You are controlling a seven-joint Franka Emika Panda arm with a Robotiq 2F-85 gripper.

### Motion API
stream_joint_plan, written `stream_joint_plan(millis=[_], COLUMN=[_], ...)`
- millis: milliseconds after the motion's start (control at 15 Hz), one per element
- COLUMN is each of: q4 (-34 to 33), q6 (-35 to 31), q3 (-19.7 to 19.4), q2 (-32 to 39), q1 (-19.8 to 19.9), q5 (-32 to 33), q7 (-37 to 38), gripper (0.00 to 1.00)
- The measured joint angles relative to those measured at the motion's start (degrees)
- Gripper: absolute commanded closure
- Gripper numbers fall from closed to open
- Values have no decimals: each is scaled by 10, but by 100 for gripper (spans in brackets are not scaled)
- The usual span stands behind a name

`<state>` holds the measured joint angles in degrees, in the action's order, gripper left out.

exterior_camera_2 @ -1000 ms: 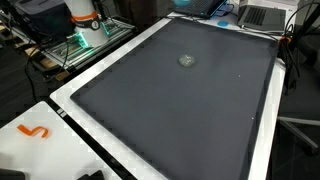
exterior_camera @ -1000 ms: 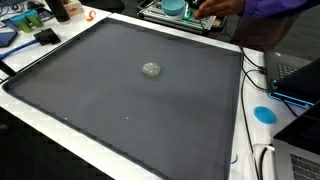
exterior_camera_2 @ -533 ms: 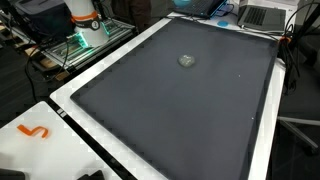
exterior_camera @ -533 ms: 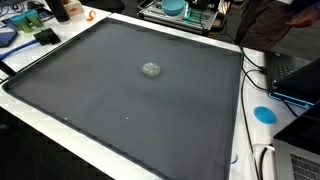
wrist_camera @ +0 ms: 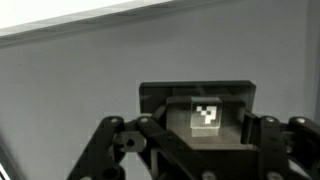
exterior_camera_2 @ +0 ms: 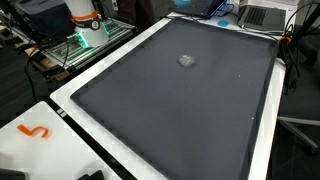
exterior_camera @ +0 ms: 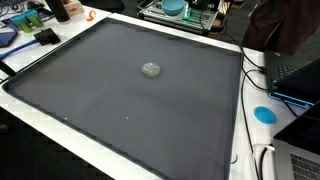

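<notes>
Block, black and rectangular [wrist_camera: 160, 105], bearing a white checkered tag [wrist_camera: 206, 115], sits centred between the jaws, long axis spanning them; whether they clamp it cannot be told.

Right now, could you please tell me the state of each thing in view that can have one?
Gripper: about half open.
Tagged cube: against a black block, just above the gripper in the wrist view.
Small clear object: lying on the mat, untouched.
Dark mat: spread flat on the white table.
Orange hook: lying on the table, off the mat.
Blue disc: lying flat beside the mat.
</notes>
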<state>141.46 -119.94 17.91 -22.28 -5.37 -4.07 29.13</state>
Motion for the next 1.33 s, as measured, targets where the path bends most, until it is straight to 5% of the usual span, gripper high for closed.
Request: stream_joint_plan(millis=[267,333,667,1333], q4=[0,0,-12,-199], q6=[0,0,0,72], q3=[0,0,5,41], q2=[0,0,15,232], q1=[0,0,0,-30], q5=[0,0,20,266], q7=[0,0,2,113], gripper=[47,72,72,72])
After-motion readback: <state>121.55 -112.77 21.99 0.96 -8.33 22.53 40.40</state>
